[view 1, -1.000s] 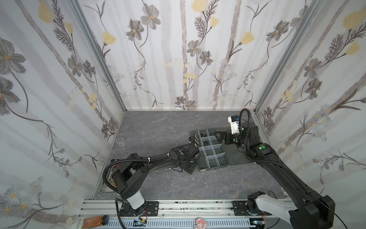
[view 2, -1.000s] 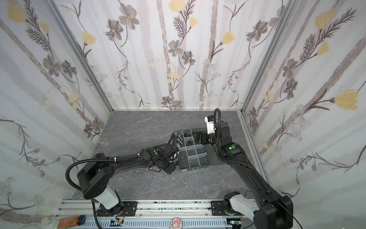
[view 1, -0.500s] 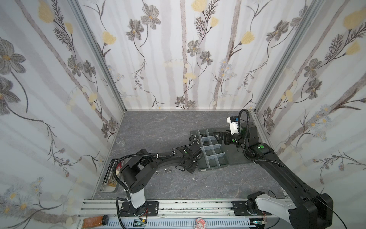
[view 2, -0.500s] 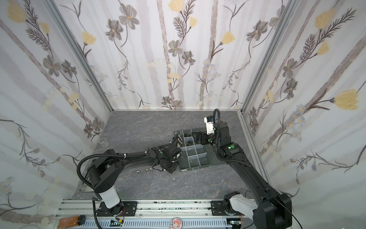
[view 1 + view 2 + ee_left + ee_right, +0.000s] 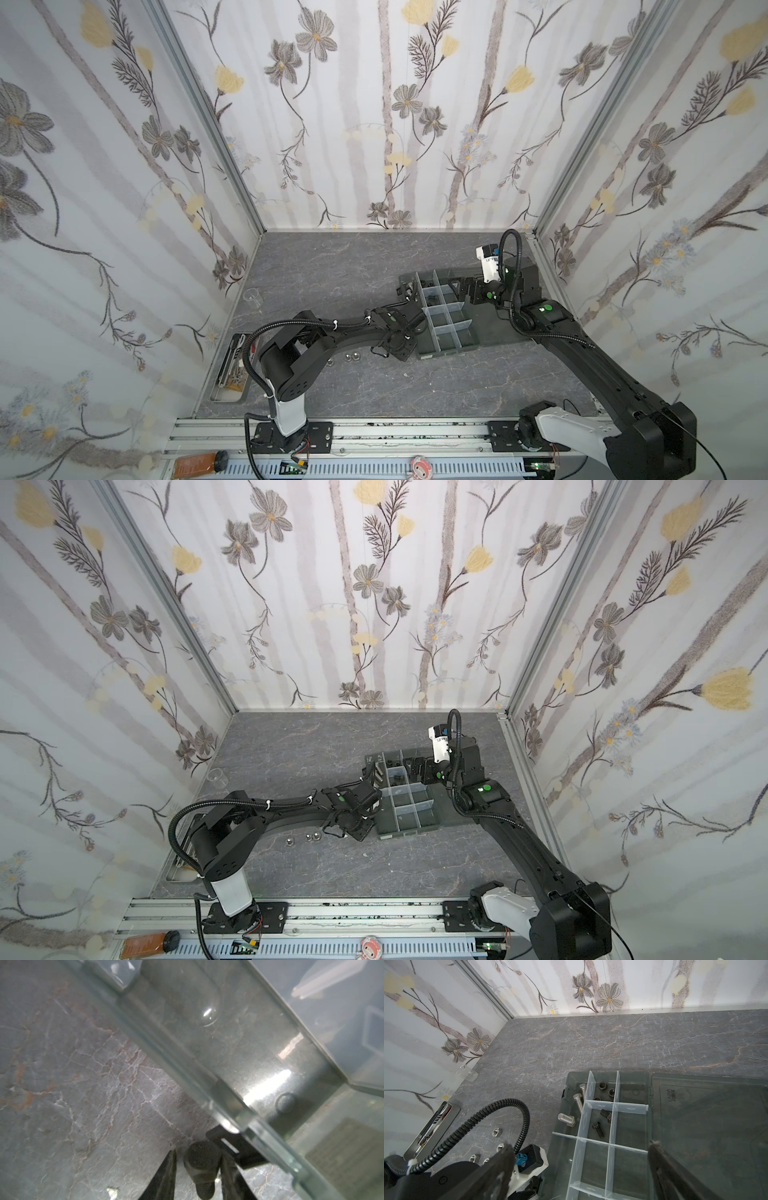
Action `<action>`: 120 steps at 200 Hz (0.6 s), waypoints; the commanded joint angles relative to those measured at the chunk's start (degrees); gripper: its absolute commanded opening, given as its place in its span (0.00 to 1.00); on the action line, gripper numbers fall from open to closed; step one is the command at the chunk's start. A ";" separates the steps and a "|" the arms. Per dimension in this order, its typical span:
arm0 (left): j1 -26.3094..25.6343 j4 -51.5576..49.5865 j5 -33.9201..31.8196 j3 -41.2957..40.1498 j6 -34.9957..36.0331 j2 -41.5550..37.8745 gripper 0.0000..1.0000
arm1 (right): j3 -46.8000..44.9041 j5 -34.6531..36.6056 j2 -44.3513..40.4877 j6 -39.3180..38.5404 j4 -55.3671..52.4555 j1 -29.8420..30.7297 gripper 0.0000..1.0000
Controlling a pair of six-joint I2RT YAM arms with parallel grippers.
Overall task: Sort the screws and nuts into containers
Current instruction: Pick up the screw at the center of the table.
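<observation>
The containers are compartments of a dark grey organizer box (image 5: 446, 354) (image 5: 399, 833) (image 5: 629, 1126) with its lid (image 5: 706, 1115) lying flat. Silver screws (image 5: 578, 1102) lie in a far corner compartment, black nuts (image 5: 602, 1085) beside them, and black screws (image 5: 599, 1129) in the one nearer. Silver nuts (image 5: 355, 355) (image 5: 314, 836) (image 5: 497, 1132) lie loose on the table. My left gripper (image 5: 198, 1174) (image 5: 395, 345) is low beside the box wall (image 5: 228, 1053). Its jaws are narrow around a dark screw (image 5: 200, 1165): one finger touches it, the other shows a small gap. My right gripper (image 5: 580, 1159) (image 5: 461, 286) hangs wide open over the compartments.
A small clear cup (image 5: 252, 296) (image 5: 466, 1073) stands by the left wall. A metal tray (image 5: 235, 365) (image 5: 431, 1124) with tools lies at the near left edge. A white speck (image 5: 112, 1190) sits on the table near my left gripper. Patterned walls close in three sides.
My left gripper's jaws have narrowed around the dark screw beside the box, and the left arm's base link has swung round. The right arm has not moved.
</observation>
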 commanded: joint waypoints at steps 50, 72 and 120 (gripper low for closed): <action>-0.46 -1.38 -2.08 0.36 -1.47 1.77 0.20 | -0.46 -0.22 -1.01 -0.50 2.38 -0.09 1.00; -0.41 -2.23 -2.96 0.61 -1.51 1.87 0.15 | -0.61 -0.19 -1.21 -0.47 2.41 -0.17 1.00; -0.40 -3.80 -5.13 1.29 -1.87 -0.91 0.14 | -0.83 -0.48 -1.75 -0.16 2.62 -0.17 1.00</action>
